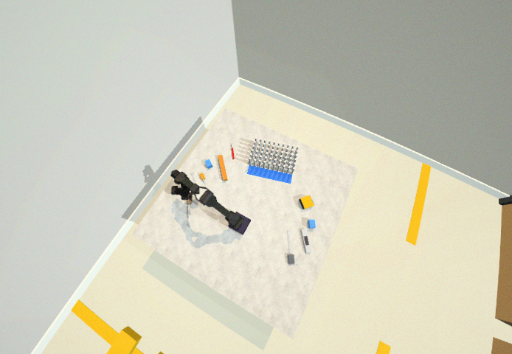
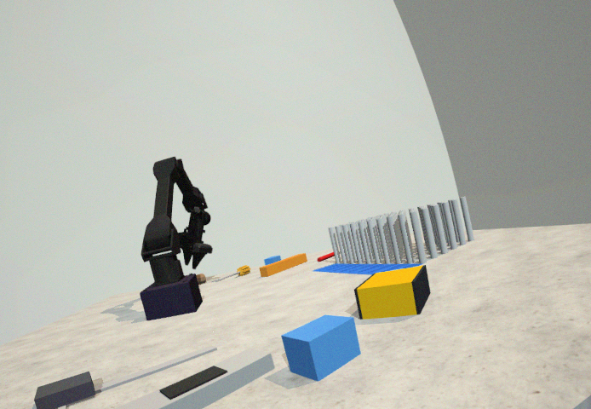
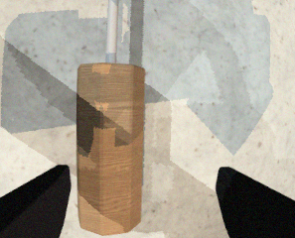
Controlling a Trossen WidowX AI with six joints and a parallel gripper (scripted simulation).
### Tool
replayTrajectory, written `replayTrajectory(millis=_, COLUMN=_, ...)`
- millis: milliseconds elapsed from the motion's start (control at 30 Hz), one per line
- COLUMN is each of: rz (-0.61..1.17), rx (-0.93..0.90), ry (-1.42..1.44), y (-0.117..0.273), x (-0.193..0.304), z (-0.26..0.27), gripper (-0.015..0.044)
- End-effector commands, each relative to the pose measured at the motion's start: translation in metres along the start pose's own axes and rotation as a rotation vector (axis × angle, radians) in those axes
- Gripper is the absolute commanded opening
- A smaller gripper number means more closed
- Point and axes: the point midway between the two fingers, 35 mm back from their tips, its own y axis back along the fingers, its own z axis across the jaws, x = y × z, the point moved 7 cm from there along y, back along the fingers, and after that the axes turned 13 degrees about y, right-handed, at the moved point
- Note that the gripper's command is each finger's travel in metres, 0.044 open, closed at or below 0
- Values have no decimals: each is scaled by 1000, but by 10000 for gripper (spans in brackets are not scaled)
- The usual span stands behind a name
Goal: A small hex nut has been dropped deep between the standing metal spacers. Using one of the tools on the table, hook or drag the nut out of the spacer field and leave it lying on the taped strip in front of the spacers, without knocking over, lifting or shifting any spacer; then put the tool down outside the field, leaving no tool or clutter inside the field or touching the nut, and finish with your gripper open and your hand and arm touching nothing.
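Note:
My gripper (image 2: 192, 265) (image 3: 145, 178) is open and empty above a tool with a faceted wooden handle (image 1: 188, 201) (image 2: 201, 278) (image 3: 112, 174). In the wrist view the handle lies between the two fingers, closer to the left one, touching neither. Its thin pale shaft (image 1: 188, 215) (image 3: 112, 30) runs away from the handle. The metal spacers (image 1: 273, 155) (image 2: 416, 236) stand upright in rows. The blue taped strip (image 1: 269, 174) (image 2: 364, 268) lies in front of them. The hex nut cannot be made out.
An orange bar (image 1: 222, 167) (image 2: 284, 264), a yellow-handled tool (image 1: 201, 176) (image 2: 243, 270) and a red rod (image 1: 232, 153) (image 2: 325, 256) lie between arm and spacers. A yellow block (image 1: 306, 201) (image 2: 387, 296), a blue block (image 1: 311, 223) (image 2: 335, 349) and a dark-handled tool (image 1: 291, 259) (image 2: 65, 390) are across the table.

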Motion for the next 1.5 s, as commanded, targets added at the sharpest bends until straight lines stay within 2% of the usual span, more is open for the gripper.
replayTrajectory(millis=0, rz=-10, rx=-3, ry=-2, y=-10, x=1, z=4, gripper=280)
replayTrajectory(millis=967, rz=-10, rx=-3, ry=-2, y=-52, x=8, z=20, gripper=280)
replayTrajectory(millis=1467, rz=-10, rx=-3, ry=-2, y=-52, x=8, z=20, gripper=180)
